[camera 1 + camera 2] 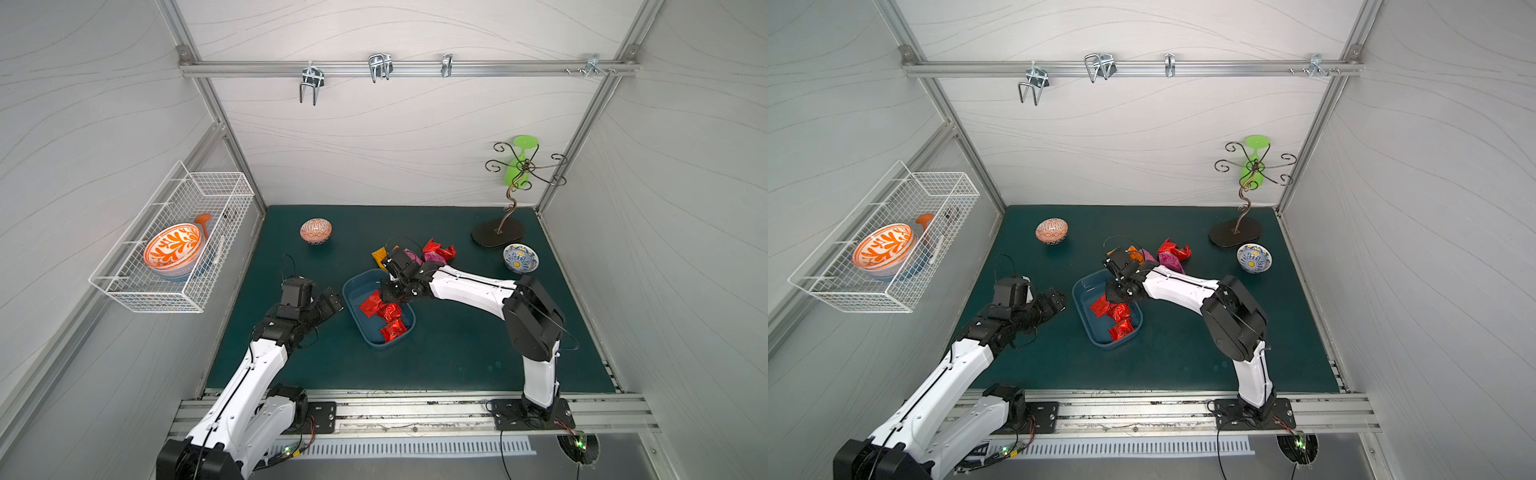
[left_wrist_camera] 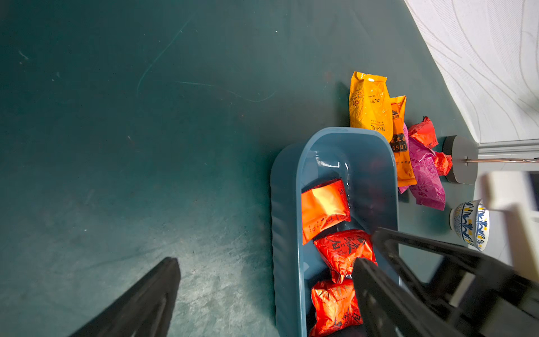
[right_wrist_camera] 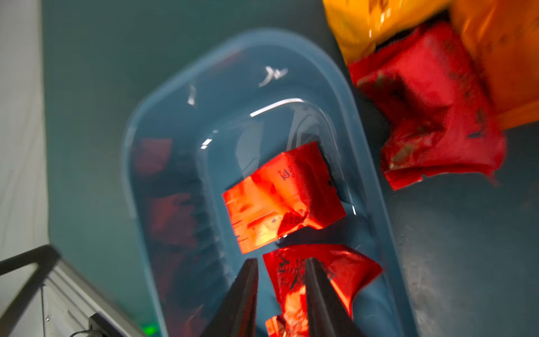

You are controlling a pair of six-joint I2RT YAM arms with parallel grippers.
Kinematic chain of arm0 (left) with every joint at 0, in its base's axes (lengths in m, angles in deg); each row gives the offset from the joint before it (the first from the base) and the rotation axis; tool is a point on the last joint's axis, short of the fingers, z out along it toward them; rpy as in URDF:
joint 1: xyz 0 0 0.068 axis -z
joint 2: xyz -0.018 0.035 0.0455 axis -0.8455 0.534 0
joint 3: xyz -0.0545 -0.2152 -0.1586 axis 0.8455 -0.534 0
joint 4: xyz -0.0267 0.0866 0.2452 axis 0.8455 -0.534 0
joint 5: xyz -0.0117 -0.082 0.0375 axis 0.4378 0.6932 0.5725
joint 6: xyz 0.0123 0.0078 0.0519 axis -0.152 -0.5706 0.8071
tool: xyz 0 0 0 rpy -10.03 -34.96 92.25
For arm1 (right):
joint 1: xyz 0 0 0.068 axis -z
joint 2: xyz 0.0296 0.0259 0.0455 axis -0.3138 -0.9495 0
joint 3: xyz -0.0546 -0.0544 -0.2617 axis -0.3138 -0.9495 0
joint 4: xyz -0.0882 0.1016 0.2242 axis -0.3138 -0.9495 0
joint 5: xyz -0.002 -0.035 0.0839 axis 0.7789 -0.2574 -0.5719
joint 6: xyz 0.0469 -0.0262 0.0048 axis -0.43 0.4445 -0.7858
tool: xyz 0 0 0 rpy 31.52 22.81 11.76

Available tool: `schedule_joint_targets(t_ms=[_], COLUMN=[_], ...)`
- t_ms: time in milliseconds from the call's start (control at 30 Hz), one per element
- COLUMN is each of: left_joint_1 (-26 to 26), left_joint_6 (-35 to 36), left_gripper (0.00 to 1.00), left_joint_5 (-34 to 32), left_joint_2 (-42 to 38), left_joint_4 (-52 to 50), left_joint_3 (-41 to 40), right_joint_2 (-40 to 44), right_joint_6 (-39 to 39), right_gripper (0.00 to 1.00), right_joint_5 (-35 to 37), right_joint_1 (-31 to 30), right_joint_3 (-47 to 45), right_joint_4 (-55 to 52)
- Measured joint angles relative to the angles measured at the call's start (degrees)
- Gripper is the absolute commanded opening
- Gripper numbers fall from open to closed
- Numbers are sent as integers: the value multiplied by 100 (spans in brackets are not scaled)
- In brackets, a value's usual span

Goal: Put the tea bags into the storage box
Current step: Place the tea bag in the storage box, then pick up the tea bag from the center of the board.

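The blue storage box (image 1: 353, 291) sits mid-mat with three red tea bags (image 1: 384, 309) lying in it. More tea bags lie just beyond its far end: red (image 1: 438, 249), magenta (image 1: 1169, 262) and yellow (image 1: 379, 255). My right gripper (image 1: 388, 291) hangs over the far half of the box. In the right wrist view its jaws (image 3: 281, 262) stand slightly open and hold nothing, with a red tea bag (image 3: 350, 268) lying on the box floor below them. My left gripper (image 1: 332, 301) is wide open at the box's left wall (image 2: 285, 218), empty.
A white wire basket (image 1: 124, 286) on the left wall holds an orange patterned bowl. An upturned patterned bowl (image 1: 316, 230) stands at the back left. A blue-and-yellow bowl (image 1: 520, 257) and a metal stand (image 1: 498, 232) with a green glass are at the back right.
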Motion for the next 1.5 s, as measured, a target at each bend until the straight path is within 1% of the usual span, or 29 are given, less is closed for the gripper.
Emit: schedule_joint_targets(t_ms=[167,300,400,433,533,700,867,1033,1133,1333,1500], left_joint_1=[0,0,0,0,0,0,0,0,0,0,0], left_joint_6=[0,0,0,0,0,2,0,0,0,7,11], left_gripper=[97,96,97,96,96,96,96,96,96,96,96], left_joint_5=[35,111,179,208,267,334,367,365,365,365,361], left_joint_2=[120,302,463,527,704,914,992,992,999,1023,1023], left_joint_4=[2,7,11,11,11,20,28,17,15,0,2], left_joint_3=[0,0,2,2,17,127,245,264,264,291,339], right_joint_2=[551,938,1123,1161,1200,1198,1014,409,66,-466,-723], right_joint_6=[166,278,372,404,487,597,671,656,632,614,614], right_gripper=[41,46,62,66,70,71,68,69,71,69,70], right_joint_5=[-35,-81,-164,-199,-260,-413,-621,-1091,-1285,-1311,-1093], right_joint_1=[105,393,708,828,1126,1526,1696,1694,1626,1377,1305], right_joint_3=[-13,-256,-529,-621,-833,-1078,-1060,-824,-682,-308,-131], right_joint_4=[9,55,81,90,101,111,260,426,490,520,492])
